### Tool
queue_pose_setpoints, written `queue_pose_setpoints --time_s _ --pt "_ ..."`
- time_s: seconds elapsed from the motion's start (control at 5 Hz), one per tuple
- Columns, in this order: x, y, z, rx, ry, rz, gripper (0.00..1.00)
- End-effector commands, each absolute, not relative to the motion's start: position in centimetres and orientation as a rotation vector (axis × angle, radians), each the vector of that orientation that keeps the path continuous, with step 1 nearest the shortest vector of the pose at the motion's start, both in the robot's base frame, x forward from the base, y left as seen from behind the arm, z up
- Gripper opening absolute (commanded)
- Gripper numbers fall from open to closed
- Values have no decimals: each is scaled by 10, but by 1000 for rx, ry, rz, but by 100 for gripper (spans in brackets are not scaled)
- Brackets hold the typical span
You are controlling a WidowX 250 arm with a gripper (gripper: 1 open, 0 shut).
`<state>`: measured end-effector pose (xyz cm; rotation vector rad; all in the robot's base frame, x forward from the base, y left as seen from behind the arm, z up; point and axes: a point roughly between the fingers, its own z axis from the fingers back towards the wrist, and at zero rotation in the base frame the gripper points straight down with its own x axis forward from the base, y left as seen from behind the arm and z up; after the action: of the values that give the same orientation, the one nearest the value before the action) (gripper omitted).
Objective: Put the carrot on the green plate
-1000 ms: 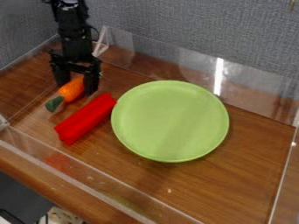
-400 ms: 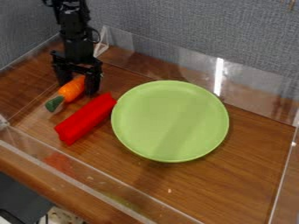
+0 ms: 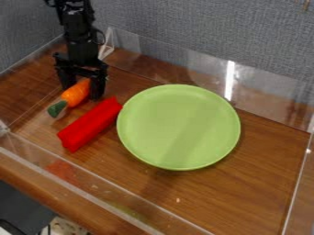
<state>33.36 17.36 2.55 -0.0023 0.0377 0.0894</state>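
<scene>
In the camera view, the black claw [image 3: 81,75] is hanging with its fingers wide apart. The orange toy carrot [image 3: 73,94] is lying right under it. The red block [image 3: 91,125] and green plate [image 3: 179,128] are sitting beside the claw.

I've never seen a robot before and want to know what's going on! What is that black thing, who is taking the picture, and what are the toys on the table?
The black thing at the back is a robot arm. At its bottom end is a pincer, which grabs things a bit like your fingers do. One camera takes the picture, looking down at the table from above.

On the wooden table lie an orange toy carrot with a green end, a long red block, and a big round green plate. Nothing is on the plate. The pincer is open around the carrot's back end, so it doesn't seem to be holding it. The job is to put the carrot on the plate.
</scene>
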Motion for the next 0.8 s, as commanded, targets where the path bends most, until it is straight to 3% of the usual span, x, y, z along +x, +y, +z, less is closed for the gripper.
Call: queue_pose_setpoints --time_s 0.0,0.6 --pt "339 178 47 32 -27 91 100" --pt "337 179 51 42 -49 101 100"
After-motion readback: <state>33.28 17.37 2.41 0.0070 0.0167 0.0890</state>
